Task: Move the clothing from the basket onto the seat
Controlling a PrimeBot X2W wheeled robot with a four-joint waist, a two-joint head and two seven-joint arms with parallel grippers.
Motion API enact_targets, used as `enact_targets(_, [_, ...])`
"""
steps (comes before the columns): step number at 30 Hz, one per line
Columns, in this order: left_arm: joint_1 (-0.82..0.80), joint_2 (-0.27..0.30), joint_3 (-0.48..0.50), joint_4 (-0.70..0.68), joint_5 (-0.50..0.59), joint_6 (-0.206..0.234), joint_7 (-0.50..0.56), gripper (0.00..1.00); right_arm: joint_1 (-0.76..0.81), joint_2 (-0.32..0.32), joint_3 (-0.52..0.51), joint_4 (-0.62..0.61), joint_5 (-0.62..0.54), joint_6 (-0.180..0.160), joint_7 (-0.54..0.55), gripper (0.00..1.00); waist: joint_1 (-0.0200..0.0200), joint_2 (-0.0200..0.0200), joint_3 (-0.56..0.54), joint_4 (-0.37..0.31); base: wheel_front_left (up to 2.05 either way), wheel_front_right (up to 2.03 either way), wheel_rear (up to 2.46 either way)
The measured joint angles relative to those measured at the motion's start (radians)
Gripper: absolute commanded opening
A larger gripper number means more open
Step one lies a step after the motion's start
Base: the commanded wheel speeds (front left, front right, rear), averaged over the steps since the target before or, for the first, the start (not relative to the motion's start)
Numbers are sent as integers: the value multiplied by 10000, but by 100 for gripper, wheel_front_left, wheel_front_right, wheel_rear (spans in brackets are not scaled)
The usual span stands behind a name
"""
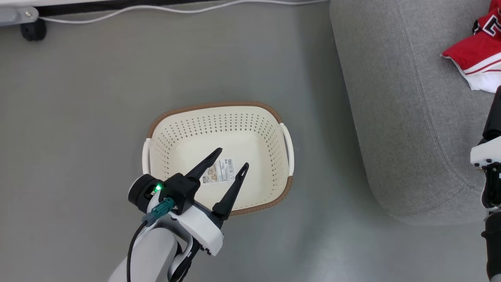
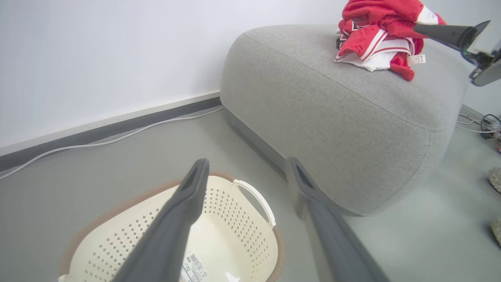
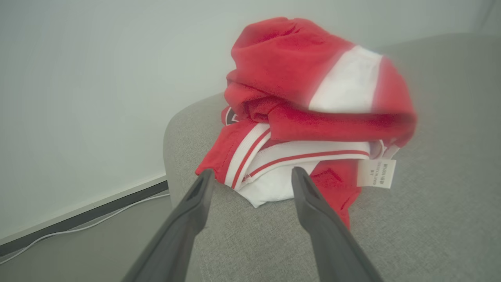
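Red crumpled clothing [image 3: 305, 117] heaped on rounded grey fabric seat [image 3: 430, 219], far right. Perforated oval cream basket [image 1: 219, 113] at left, left gripper [image 1: 232, 158] above it; right gripper [image 3: 252, 176] near clothing. Both spread, holding nothing.

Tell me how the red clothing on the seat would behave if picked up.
The clothing would likely flop and drape: it lies crumpled in soft folds on the seat. Probably light: thin fabric. One pinch might lift only part of the heap.
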Motion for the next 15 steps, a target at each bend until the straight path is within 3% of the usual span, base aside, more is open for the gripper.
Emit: enact_targets(15, [1382, -686, 2506, 380, 215, 19, 0, 100, 926, -79, 2721, -1135, 669, 0, 0, 100, 0, 0, -1883, 1331, 0, 0, 0])
